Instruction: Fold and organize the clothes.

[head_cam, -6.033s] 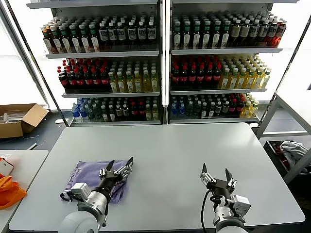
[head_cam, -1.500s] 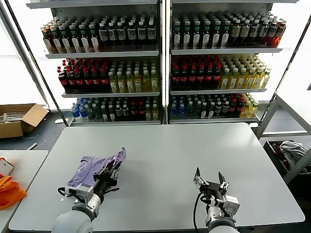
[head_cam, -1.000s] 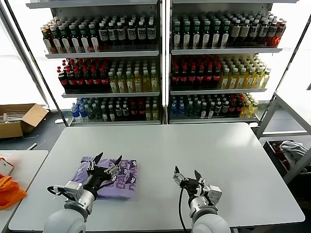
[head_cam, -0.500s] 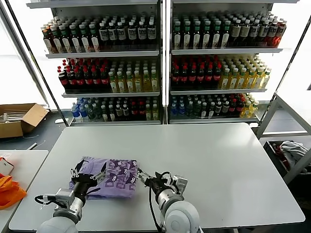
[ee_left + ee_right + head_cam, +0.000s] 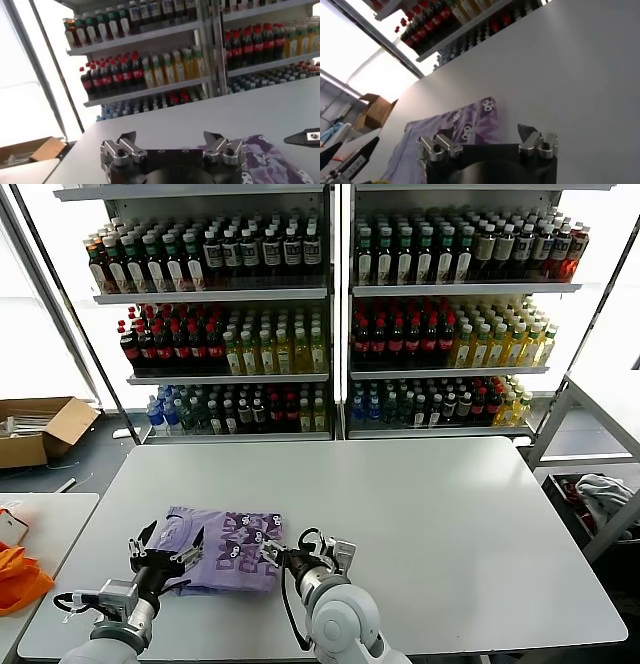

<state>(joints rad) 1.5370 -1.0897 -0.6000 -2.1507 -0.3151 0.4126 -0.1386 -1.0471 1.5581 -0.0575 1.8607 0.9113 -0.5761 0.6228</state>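
1. While both arms reach in from the near edge, the lavender T-shirt lies folded into a rough rectangle on the near left part of the white table.
2. Its dark purple and white print faces up on the right half of the fold; the left half is plain lavender.
3. The left hand sits at the shirt's near left corner with its fingers spread wide and nothing between them.
4. From the left wrist view, that left hand shows its two fingertips well apart, with the printed cloth just beside one of them.
5. The right hand is at the shirt's near right edge, fingers open as well and gripping nothing.
6. From the right wrist view, the right hand points along the table toward the shirt, which lies flat just ahead of it.
7. Whether either hand touches the cloth cannot be told.
8. Two tall shelves full of bottles stand behind the far edge of the table.
9. A cardboard box rests on the floor at far left, and an orange cloth lies on a side table at the left edge.
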